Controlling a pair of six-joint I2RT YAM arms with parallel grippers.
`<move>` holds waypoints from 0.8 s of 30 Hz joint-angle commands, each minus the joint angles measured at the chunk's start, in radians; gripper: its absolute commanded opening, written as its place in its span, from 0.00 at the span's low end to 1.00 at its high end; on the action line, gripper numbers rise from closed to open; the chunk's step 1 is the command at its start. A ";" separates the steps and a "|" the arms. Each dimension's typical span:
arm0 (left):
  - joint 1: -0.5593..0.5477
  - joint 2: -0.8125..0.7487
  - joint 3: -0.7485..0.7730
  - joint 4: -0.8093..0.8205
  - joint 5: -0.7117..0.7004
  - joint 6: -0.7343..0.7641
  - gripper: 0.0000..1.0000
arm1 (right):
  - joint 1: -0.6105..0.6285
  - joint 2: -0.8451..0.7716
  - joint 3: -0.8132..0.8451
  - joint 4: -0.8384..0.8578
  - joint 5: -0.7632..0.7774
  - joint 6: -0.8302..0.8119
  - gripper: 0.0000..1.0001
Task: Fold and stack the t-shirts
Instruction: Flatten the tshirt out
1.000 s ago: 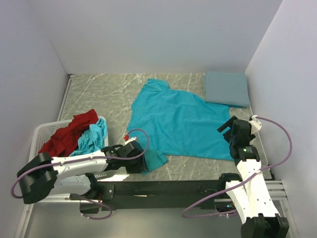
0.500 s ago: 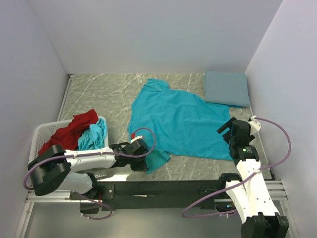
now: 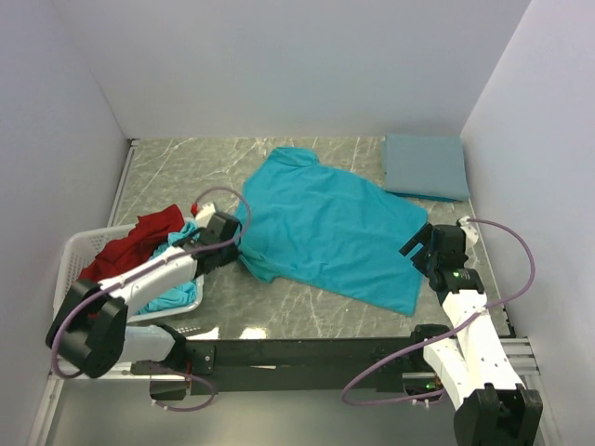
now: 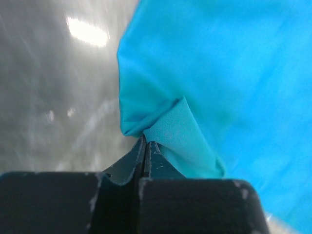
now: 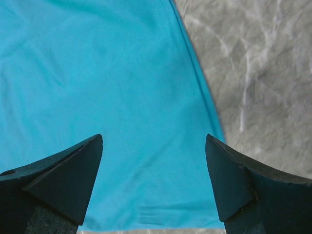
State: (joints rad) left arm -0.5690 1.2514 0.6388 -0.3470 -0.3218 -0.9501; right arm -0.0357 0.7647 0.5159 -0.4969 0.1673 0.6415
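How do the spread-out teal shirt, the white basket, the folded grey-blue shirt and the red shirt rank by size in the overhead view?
1. spread teal shirt, clearly the largest
2. white basket, though it is partly covered
3. folded grey-blue shirt and red shirt: too alike to rank, since the red one is crumpled and partly hidden

The top view is bright and even, with soft light coming from above; shadows on the tabletop [image 3: 177, 177] are faint and have no hard edges. In the left wrist view the tabletop is smeared by blur, with one white glare patch [image 4: 87, 31] on it; the teal t-shirt [image 4: 234, 73] looks soft too. The right wrist view is sharp; the marble veins show clearly.
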 commanded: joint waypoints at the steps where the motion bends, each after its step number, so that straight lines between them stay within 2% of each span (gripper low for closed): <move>1: 0.098 0.068 0.102 0.071 -0.079 0.077 0.01 | -0.006 -0.016 0.010 -0.051 -0.054 0.015 0.91; 4: 0.158 0.126 0.137 0.156 0.016 0.111 0.00 | -0.004 -0.025 -0.004 -0.103 -0.081 0.033 0.89; 8: 0.179 0.166 0.173 0.184 0.050 0.103 0.00 | 0.031 -0.036 -0.031 -0.153 -0.198 0.090 0.87; 11: 0.179 0.160 0.153 0.189 0.050 0.084 0.00 | 0.155 -0.015 -0.027 -0.202 -0.169 0.138 0.86; 12: 0.179 0.146 0.147 0.183 0.047 0.077 0.00 | 0.183 -0.002 -0.017 -0.228 -0.113 0.155 0.86; 17: 0.179 0.063 0.090 0.145 0.030 0.024 0.00 | 0.383 0.045 0.015 -0.371 -0.045 0.282 0.84; 24: 0.179 -0.059 0.033 0.105 0.049 0.031 0.00 | 0.404 0.038 -0.100 -0.312 -0.069 0.336 0.77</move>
State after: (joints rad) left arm -0.3901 1.2457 0.6872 -0.2337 -0.2852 -0.9115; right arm 0.3622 0.8078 0.4484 -0.8154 0.0864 0.9199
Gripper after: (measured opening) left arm 0.012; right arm 0.782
